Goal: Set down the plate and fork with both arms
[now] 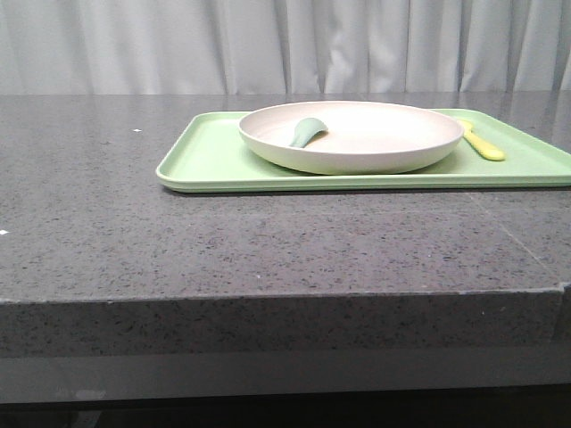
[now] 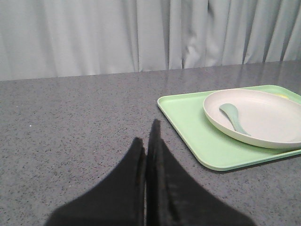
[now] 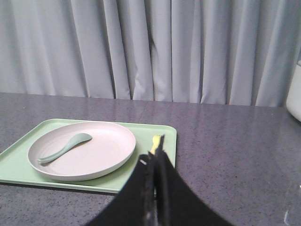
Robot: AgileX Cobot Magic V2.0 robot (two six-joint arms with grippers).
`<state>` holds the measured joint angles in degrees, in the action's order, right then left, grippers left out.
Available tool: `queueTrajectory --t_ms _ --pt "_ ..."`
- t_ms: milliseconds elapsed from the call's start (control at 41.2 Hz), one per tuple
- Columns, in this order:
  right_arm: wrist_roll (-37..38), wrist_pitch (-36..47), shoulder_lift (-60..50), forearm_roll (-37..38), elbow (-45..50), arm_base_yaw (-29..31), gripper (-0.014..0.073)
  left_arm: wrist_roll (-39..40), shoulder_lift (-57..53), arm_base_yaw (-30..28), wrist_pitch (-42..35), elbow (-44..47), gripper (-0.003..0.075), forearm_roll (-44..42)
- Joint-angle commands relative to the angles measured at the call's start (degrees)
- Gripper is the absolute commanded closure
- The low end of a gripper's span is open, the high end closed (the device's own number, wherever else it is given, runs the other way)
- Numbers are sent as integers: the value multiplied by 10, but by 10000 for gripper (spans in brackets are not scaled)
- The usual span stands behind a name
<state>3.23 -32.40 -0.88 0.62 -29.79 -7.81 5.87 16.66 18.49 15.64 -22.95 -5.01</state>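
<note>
With both pincers, left (image 2: 146, 141) and right (image 3: 155, 157), clenched on nothing, each should part before reaching: the plate (image 1: 351, 135) sits on the green tray (image 1: 214, 160), the fork (image 1: 482, 141) beside it.

Your table (image 1: 134, 232): dark grey speckled stone look, polished, faint sheen toward the far edge. Tray (image 1: 210, 160): light green, smooth matt plastic look. Plate (image 1: 375, 134): off-white, matt, plastic-like, smooth with a soft glow on the rim. Grey-green utensil (image 1: 306, 133): dull matt plastic. Fork (image 1: 484, 144): pale yellow plastic, slight gloss. Curtain (image 1: 268, 45) at the far side: pale grey cloth in soft folds.
</note>
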Motion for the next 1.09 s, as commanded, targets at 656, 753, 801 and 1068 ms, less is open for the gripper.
queueTrajectory --t_ms 656,753,801,1068 --pt "-8 103 6 11 65 3 654 4 3 0 -46 -16 738 -1" --pt "-8 126 6 11 117 3 654 4 3 0 -46 -16 738 -1" --pt "-8 136 6 11 144 3 654 4 3 0 -46 -16 738 -1" --pt "-8 188 6 11 247 3 654 4 3 0 -46 -16 738 -1"
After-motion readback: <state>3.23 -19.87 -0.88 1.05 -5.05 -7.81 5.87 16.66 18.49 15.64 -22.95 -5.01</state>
